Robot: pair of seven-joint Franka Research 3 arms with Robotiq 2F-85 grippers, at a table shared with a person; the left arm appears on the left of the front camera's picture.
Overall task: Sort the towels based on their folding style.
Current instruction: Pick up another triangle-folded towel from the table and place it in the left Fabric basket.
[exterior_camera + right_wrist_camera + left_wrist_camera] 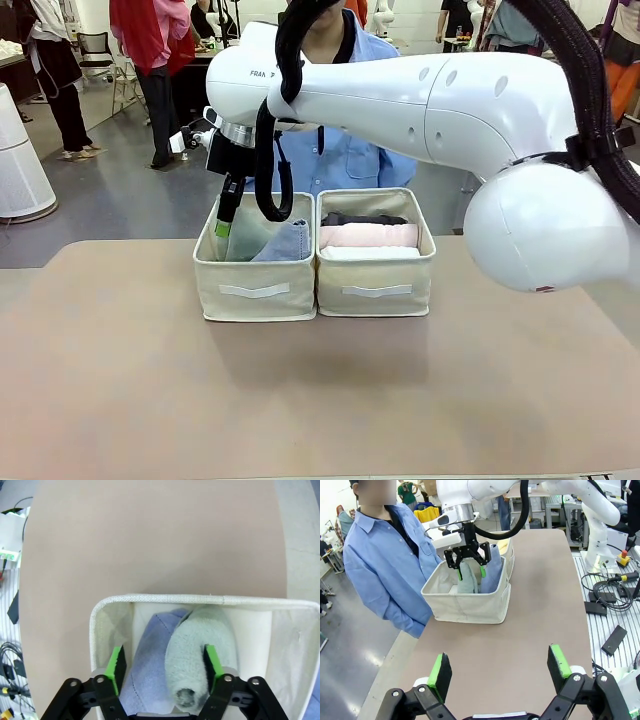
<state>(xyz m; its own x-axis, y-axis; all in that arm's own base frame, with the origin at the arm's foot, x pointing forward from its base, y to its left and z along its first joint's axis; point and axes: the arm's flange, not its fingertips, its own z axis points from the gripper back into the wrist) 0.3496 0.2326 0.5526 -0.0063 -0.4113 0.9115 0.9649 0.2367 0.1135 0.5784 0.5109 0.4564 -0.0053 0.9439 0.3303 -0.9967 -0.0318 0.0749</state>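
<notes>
While the near part of the beige table (320, 400) lies bare, the left gripper (502, 672) hangs over it with its green pads spread wide and nothing between them. Farther back, two beige fabric boxes sit side by side and touching. The left box (256, 285) holds the two cone-shaped towels, the light blue towel (285, 243) leaning beside the pale teal-green towel (197, 660). The right arm (400, 105) reaches across from the right, and the right gripper's fingers reach down into this box. Its jaws stand apart on either side of the teal-green towel; one pad seems to lie against the terry, though whether it truly presses I cannot tell, and the other pad stands clear. The right box (376, 285) holds rolled towels lying across it: a white towel (368, 254) nearest, a pink towel (368, 235) behind it, a dark grey towel (362, 218) farthest. A person in a blue shirt (345, 155) stands at the far side.
</notes>
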